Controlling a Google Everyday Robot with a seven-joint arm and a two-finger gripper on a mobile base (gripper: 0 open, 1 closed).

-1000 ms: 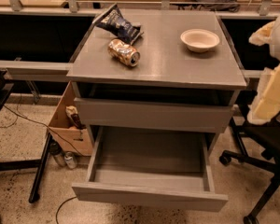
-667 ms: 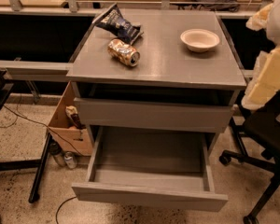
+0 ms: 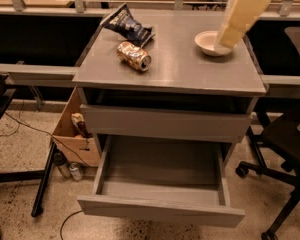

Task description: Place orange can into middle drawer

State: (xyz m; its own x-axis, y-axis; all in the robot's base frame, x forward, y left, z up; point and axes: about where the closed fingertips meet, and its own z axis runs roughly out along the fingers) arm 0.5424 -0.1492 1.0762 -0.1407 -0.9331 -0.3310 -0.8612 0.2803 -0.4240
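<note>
The orange can lies on its side on the grey cabinet top, left of centre. The middle drawer is pulled wide open below and its inside looks empty. My gripper, on the end of the cream-coloured arm, comes in from the top right. It hangs over the back right of the cabinet top, well to the right of the can and not touching it.
A dark blue snack bag lies behind the can. A white bowl sits under the arm. The shut upper drawer front is above the open one. A cardboard box and small cans stand at the left, and an office chair at the right.
The arm has swung from beside the cabinet's right edge up and to the left, and is now over the bowl. The can and the drawer have not moved.
</note>
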